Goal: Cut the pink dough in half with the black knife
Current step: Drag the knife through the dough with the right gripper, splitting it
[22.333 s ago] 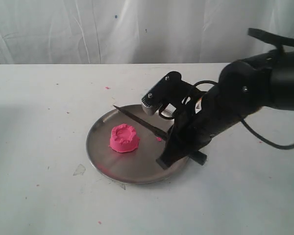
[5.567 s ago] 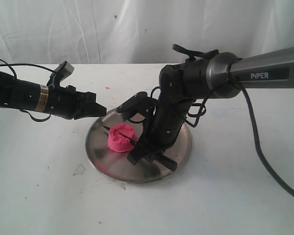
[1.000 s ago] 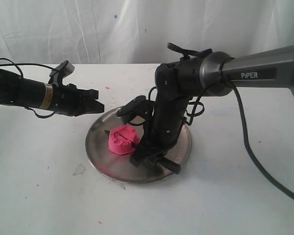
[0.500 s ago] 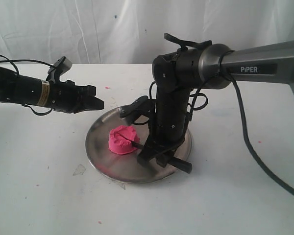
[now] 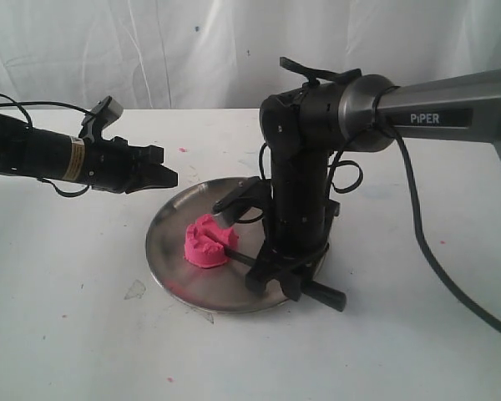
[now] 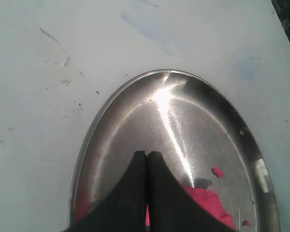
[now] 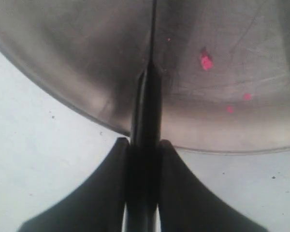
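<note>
Bench: a white bench point(image 5: 83, 334) with small pink crumbs on it carries everything.
Plate: a round, shiny steel plate point(image 5: 184, 284) lies in the lower middle of the exterior frame.
Dough: the bright pink soft dough point(image 5: 209, 242) sits on the left part of the plate, its top rough and dented.
Knife: the slim all-black knife point(image 7: 150, 82) reaches from the plate's lower right rim toward the dough; its point meets the right side of the dough.
Right gripper: the right gripper point(image 5: 288, 280) stands over the plate's right side, its fingers point(image 7: 176, 188) pinching the knife handle.
Left gripper: the left gripper point(image 5: 169, 178) hangs at the left, above the plate's upper left rim, apart from the dough; its fingers point(image 6: 135, 186) are pressed together.
</note>
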`<action>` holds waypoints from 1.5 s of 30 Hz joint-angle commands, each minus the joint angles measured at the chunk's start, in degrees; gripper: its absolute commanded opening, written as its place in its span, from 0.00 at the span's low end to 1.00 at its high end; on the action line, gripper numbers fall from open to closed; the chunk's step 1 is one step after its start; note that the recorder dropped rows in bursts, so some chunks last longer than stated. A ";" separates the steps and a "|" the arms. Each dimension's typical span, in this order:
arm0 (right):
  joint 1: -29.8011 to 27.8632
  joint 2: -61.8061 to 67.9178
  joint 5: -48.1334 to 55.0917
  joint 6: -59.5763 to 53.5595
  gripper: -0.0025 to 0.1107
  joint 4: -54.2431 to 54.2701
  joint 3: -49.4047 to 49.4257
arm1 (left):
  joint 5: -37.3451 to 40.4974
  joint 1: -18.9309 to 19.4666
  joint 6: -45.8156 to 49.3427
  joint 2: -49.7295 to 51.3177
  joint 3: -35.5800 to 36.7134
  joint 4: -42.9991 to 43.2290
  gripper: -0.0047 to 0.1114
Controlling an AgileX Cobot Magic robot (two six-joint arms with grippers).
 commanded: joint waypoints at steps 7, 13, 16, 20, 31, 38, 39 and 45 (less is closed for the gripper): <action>-0.19 -0.06 -2.82 2.88 0.02 -4.55 -0.47 | 0.02 0.15 -0.29 -0.75 -0.26 0.45 0.04; -0.19 -0.06 -3.92 5.70 0.02 -8.36 -0.47 | 0.04 0.15 -0.05 -0.75 -0.26 0.45 0.04; -0.19 -0.06 -4.49 6.20 0.02 -8.63 -0.47 | 0.04 0.15 -0.05 -0.75 -0.26 0.45 0.04; -0.19 -0.06 -4.50 6.20 0.02 -8.00 -0.47 | 0.04 0.15 -0.05 -0.75 -0.26 0.45 0.04; -0.19 -0.06 -2.33 -1.70 0.02 3.66 -0.47 | -0.14 0.15 0.34 -0.75 -0.26 0.45 0.04; -0.19 -0.06 -1.55 -1.70 0.02 4.63 -0.47 | -0.34 0.15 0.34 -0.75 -0.26 0.45 0.04; -0.19 -0.06 -1.55 -1.70 0.02 4.63 -0.47 | -0.25 0.15 0.34 -0.75 -0.26 0.45 0.04; -0.19 -1.43 -4.27 -0.34 0.02 4.29 -0.47 | -0.25 0.15 0.60 -0.75 -0.26 0.45 0.04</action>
